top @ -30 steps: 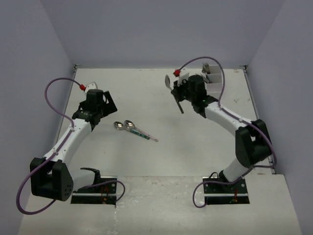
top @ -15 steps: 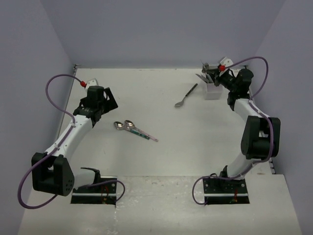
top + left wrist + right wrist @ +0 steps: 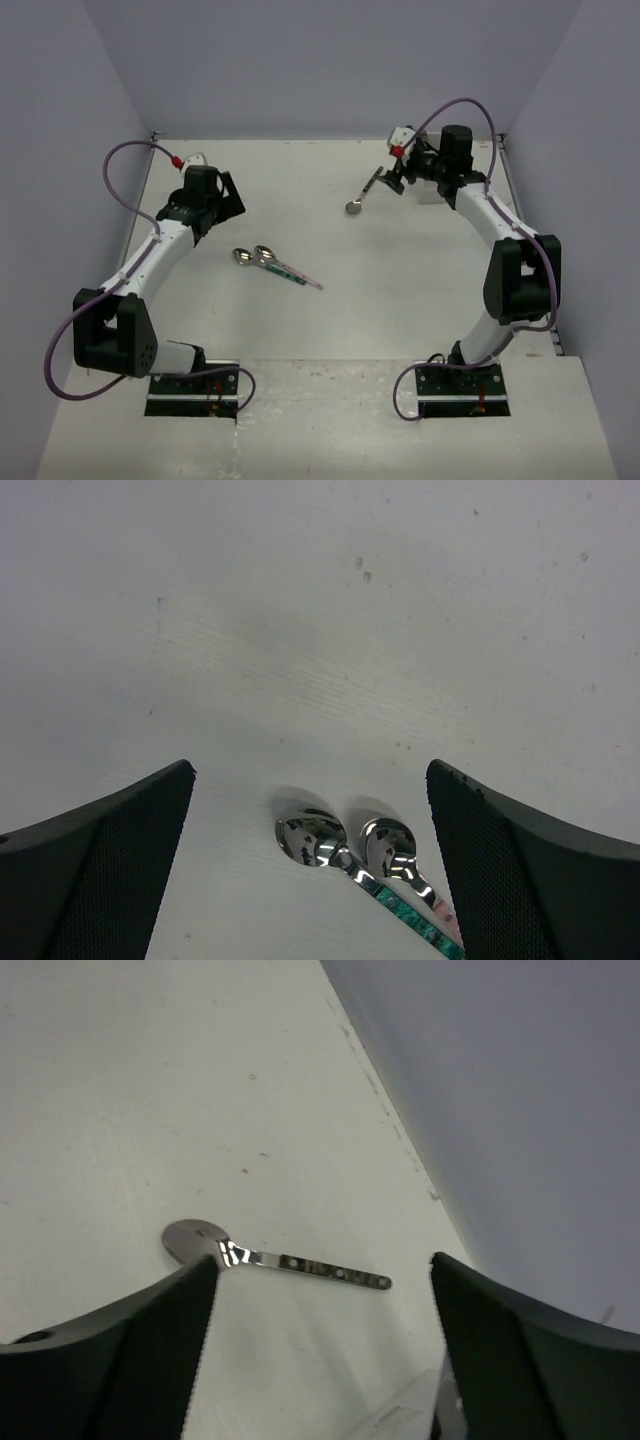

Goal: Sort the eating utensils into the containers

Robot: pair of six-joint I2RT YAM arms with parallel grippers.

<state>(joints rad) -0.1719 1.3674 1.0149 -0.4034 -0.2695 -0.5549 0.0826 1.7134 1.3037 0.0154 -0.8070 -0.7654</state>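
Note:
Two spoons lie side by side mid-table, one with a teal handle (image 3: 285, 272) (image 3: 312, 837) and one with a pink handle (image 3: 265, 253) (image 3: 390, 842). My left gripper (image 3: 215, 203) (image 3: 310, 770) hovers open to their back left, with nothing between its fingers. A dark-handled spoon (image 3: 362, 195) (image 3: 280, 1258) lies flat at the back right. My right gripper (image 3: 393, 180) (image 3: 322, 1260) stands open just over that spoon's handle end and holds nothing. The white container (image 3: 432, 190) is mostly hidden behind the right arm.
Grey walls close the table at the back and on both sides. The back wall's foot (image 3: 400, 1140) runs close behind the dark-handled spoon. Purple cables loop above both arms.
A second ago my right gripper held the dark-handled spoon in the air. Now the spoon lies on the table and the gripper is open over it. The left arm shifted slightly back.

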